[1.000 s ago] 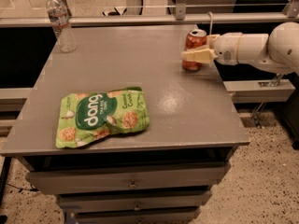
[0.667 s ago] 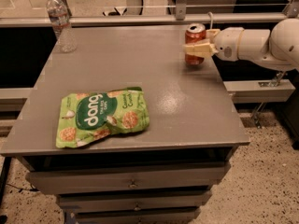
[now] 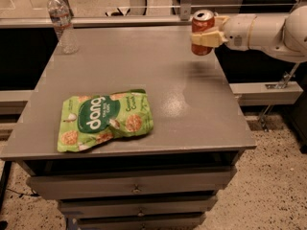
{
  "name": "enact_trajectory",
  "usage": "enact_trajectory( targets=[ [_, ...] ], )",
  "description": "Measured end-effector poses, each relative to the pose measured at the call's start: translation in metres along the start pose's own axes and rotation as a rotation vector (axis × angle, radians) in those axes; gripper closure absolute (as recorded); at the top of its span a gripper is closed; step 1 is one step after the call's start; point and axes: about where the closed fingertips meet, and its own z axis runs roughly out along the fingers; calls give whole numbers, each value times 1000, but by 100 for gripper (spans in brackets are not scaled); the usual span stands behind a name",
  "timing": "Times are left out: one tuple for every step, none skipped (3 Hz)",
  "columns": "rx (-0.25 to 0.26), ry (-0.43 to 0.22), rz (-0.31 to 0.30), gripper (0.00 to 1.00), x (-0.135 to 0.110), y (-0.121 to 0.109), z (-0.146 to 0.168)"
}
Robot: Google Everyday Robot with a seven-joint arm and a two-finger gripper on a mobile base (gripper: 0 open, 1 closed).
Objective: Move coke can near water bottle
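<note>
The coke can (image 3: 202,26) is red-orange with a silver top. It is held upright in the air above the table's far right corner. My gripper (image 3: 205,36) reaches in from the right on a white arm and is shut on the can, its cream fingers (image 3: 207,39) wrapped around the can's middle. The water bottle (image 3: 61,22) is clear with a white cap and stands upright at the table's far left corner, far from the can.
A green Dang snack bag (image 3: 104,119) lies flat on the front left of the grey table (image 3: 158,75). Drawers sit below the table top. A rail and glass panel run behind the table's far edge.
My gripper has lifted the coke can off the table top and raised it; the can now hangs above the far right corner. The bottle and snack bag have not moved.
</note>
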Motion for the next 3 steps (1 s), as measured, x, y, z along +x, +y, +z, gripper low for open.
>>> enact_trajectory(
  targets=[
    [0,0,0,100,0,0,0],
    [-45,-16,28,100,-7,12,31],
    [-82,-25,74,100,-18,30,72]
  ],
)
